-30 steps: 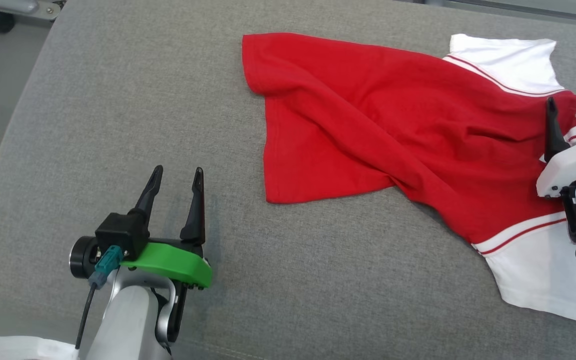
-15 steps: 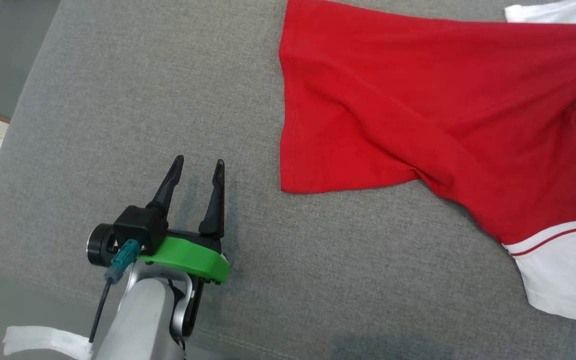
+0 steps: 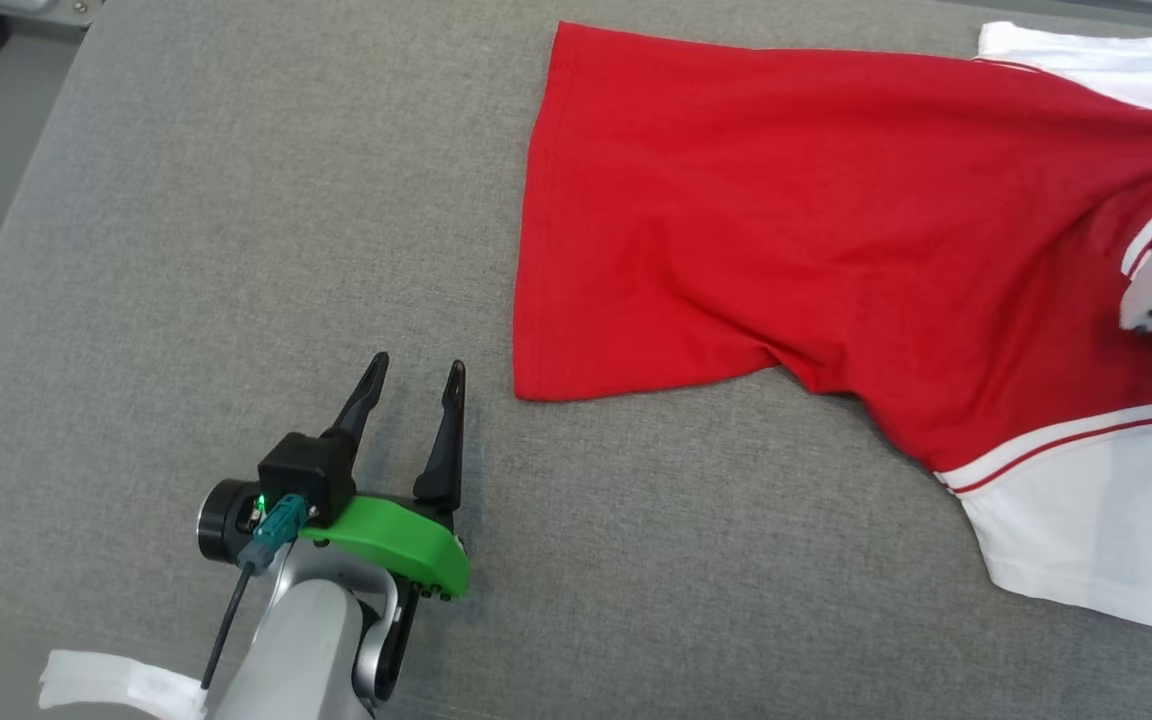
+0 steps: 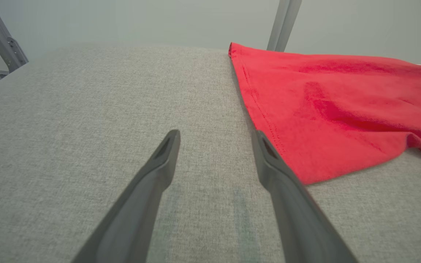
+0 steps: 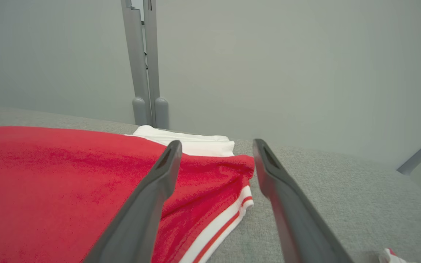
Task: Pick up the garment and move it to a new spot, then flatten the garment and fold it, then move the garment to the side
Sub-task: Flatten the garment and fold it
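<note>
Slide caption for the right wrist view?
Open right gripper over the striped edge of the red shirt on a grey fabric surface.

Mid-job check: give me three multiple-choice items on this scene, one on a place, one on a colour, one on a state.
1. The left tool is: A) over the bare grey fabric surface beside the T-shirt hem; B) on a sleeve; C) over the collar.
2. The T-shirt's sleeves are: A) blue; B) white; C) black.
3. The left tool's jaws stand: A) shut on cloth; B) shut, empty; C) open, empty.
Key: 1A, the head view shows it off the cloth; 2B, both are white with a red stripe; 3C, its fingers are apart with nothing between them.
</note>
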`<state>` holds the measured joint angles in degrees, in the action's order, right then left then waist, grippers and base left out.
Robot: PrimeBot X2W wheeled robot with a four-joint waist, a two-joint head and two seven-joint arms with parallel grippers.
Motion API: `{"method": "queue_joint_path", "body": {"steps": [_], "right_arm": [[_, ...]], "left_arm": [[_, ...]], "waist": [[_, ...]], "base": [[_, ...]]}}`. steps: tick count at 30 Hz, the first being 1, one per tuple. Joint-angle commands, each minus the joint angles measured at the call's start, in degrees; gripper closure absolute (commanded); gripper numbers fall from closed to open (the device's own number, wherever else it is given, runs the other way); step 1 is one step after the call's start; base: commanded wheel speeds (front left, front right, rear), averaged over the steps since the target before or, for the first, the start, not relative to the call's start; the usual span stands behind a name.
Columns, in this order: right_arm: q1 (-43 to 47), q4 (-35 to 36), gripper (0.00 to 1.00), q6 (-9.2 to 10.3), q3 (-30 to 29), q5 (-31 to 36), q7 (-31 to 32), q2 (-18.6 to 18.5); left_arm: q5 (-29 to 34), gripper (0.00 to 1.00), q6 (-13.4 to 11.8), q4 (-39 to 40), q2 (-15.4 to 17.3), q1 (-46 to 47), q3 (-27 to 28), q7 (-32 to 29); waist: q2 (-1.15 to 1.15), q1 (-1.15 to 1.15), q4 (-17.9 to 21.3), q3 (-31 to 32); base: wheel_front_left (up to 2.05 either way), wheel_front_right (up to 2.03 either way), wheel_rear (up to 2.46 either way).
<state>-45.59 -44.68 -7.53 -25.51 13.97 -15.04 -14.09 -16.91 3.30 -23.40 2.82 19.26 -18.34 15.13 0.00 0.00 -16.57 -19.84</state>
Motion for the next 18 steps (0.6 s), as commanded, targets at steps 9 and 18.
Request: {"method": "queue_joint_path", "body": {"steps": [9,18], "right_arm": [[16.4,9.1,0.00,0.09,11.9,-11.7,-0.2,4.1],[22.2,11.4,0.00,0.09,14.4,-16.3,-0.2,3.7]], "left_arm": [[-1.6,0.00,2.1,-5.4,0.2,-3.8,2.9,0.0],[-3.3,0.00,3.5,-7.9,0.2,-3.6,4.7,0.0]], "waist": [[0.00,0.00,11.2,7.9],[0.00,0.00,16.5,7.9]], "base": [[0.00,0.00,0.00],[0.00,0.00,0.00]]}}
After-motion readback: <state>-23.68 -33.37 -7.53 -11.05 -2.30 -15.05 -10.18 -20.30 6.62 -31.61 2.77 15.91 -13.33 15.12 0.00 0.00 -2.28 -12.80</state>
